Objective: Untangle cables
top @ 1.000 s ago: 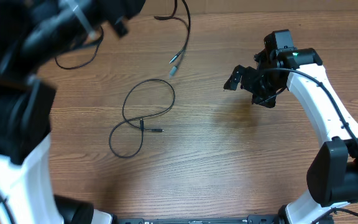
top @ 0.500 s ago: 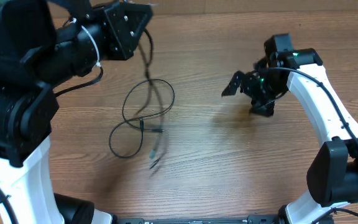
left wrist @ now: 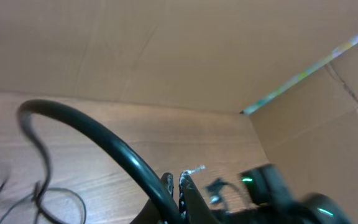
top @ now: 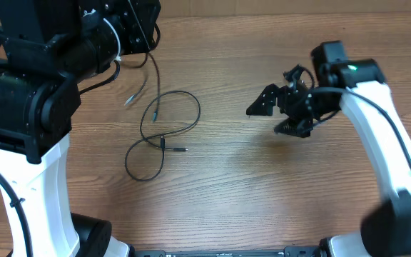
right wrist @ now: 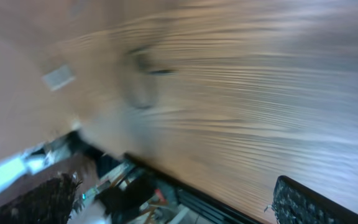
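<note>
Left tool's (left wrist: 176, 182) hold on cables (top: 162, 140) hidden

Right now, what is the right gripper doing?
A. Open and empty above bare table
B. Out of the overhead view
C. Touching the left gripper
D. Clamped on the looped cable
A: in the overhead view the right gripper has its fingers spread with nothing between them, above bare table, well right of the looped cable.
</note>
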Motion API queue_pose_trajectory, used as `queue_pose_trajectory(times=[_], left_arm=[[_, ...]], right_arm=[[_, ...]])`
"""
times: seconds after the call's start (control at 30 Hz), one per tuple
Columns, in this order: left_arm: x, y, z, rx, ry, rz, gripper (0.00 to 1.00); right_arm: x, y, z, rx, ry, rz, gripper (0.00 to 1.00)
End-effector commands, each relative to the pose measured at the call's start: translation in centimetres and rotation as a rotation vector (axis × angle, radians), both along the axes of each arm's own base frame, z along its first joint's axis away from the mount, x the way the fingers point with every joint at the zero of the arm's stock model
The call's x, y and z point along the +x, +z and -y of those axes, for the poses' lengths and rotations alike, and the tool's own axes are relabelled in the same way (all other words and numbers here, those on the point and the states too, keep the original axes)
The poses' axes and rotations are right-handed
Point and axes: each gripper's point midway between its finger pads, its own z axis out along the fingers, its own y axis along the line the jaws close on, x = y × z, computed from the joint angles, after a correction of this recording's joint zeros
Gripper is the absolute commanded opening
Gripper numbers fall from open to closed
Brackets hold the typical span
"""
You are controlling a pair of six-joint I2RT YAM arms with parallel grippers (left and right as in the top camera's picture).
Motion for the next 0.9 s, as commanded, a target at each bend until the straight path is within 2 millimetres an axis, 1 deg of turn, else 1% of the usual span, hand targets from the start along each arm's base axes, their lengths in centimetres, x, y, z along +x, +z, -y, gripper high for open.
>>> queue_pose_trajectory(times=[0.0,0.07,0.2,0.3,0.33,0.4,0.43,0.47,0.63,0.87], left_arm=[[-0.3,-0.8,-0.1,-0.068,0.047,-0.086,0.04],[-0.6,-1.7,-0.1,-0.129,0.086,-0.167,0.04],[-1.1,-3.0,0.4,-0.291,0.182,-0.337,0.04],[-1.9,-3.2,2.0,-0.403,0.179,-0.446,0.04],[-2.3,-3.2,2.8,-0.430,0.165,-0.473,0.04],[-2.7,-3.1,3.5,-0.446,0.152,-0.493,0.04],[-2.9,-3.1,4.0,-0.456,0.148,-0.506,0.04],[-3.3,-3.1,4.5,-0.466,0.142,-0.521,0.04],[-4.8,-3.3,7.2,-0.476,0.087,-0.570,0.04],[-6.4,-3.9,10.6,-0.461,0.014,-0.628,0.04]], right_arm=[[-3.6,9.4,-2.5,0.292,0.189,0.334,1.00],[-5.3,12.8,-2.8,0.340,0.236,0.492,1.00],[-7.7,17.8,-2.8,0.342,0.287,0.791,1.00],[-9.1,21.0,-2.6,0.355,0.290,0.948,1.00],[-9.5,22.0,-2.5,0.362,0.286,0.993,0.96],[-9.8,23.0,-2.4,0.370,0.274,1.026,0.93],[-9.6,23.3,-2.4,0.369,0.260,1.030,0.90],[-9.3,23.4,-2.3,0.362,0.236,1.025,0.90],[-8.0,23.0,-2.2,0.336,0.199,1.005,0.90],[-6.5,22.8,-2.4,0.336,0.200,1.014,0.82]])
